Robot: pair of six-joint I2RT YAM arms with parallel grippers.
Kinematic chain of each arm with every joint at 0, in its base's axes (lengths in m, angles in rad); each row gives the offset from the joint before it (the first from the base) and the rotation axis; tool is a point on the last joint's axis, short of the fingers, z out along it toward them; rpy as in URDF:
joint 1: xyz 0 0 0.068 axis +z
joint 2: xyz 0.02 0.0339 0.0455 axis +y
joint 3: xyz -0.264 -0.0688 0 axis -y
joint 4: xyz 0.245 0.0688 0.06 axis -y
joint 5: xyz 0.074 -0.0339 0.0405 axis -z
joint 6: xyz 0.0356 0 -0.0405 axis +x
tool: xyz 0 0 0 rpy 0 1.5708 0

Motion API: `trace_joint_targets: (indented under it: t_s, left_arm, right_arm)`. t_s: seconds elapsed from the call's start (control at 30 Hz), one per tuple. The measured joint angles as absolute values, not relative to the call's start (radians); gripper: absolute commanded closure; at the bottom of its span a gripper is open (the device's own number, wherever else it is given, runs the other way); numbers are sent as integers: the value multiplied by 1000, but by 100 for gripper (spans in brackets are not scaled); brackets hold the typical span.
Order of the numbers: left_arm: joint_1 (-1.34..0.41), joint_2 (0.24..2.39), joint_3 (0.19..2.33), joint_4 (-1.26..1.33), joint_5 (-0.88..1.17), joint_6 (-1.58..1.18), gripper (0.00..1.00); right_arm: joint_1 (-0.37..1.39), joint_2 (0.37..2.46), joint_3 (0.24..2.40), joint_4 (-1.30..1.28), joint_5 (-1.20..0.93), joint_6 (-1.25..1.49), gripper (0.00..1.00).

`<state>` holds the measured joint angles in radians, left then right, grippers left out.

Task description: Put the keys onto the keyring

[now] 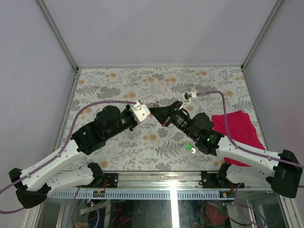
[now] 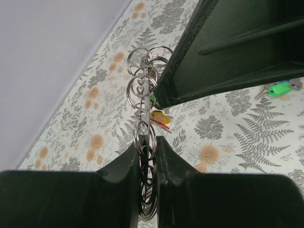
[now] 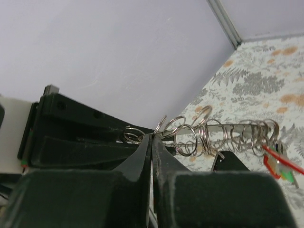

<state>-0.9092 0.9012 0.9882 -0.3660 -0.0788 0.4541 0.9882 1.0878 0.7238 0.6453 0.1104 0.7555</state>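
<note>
The keyring [image 2: 141, 88] is a string of thin silver rings held up in the air between my two grippers. My left gripper [image 2: 148, 138] is shut on its lower rings. Yellow and red key heads [image 2: 160, 118] hang on the rings just past the left fingertips. My right gripper [image 3: 152, 135] is shut, pinching a ring at the other end of the keyring [image 3: 228, 135], away from where red and green key heads [image 3: 276, 165] dangle. In the top view both grippers, left [image 1: 147, 112] and right [image 1: 156, 113], meet tip to tip at mid-table. A green-headed key [image 1: 190, 147] [image 2: 279, 88] lies loose on the table.
A crimson cloth [image 1: 236, 132] lies on the right of the floral tabletop [image 1: 118, 80], beside the right arm. Pale walls with metal frame posts close the table in at the back and on both sides.
</note>
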Motion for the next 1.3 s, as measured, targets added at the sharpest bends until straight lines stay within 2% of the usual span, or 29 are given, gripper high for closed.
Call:
trace_joint_targets:
  t_s: [0.2,0.57,0.8,0.97,1.3]
  left_arm:
    - [-909,888,988,-371,-22,416,100]
    - [-909,834,988,-373,27,363,100]
    - [-909,833,988,-372,34,354,100]
    - [-909,833,988,-372,35,353,100]
    - [-909,833,988,-359,35,350,100]
  right_arm:
    - [988,1072,667,746,30,543,100]
    - [988,1024,662,696,-38,272,99]
    - [988,1008,656,693,-52,227,73]
    - [988,993,649,690,-86,232,60]
    - [988,976,632,727,-117,376,53]
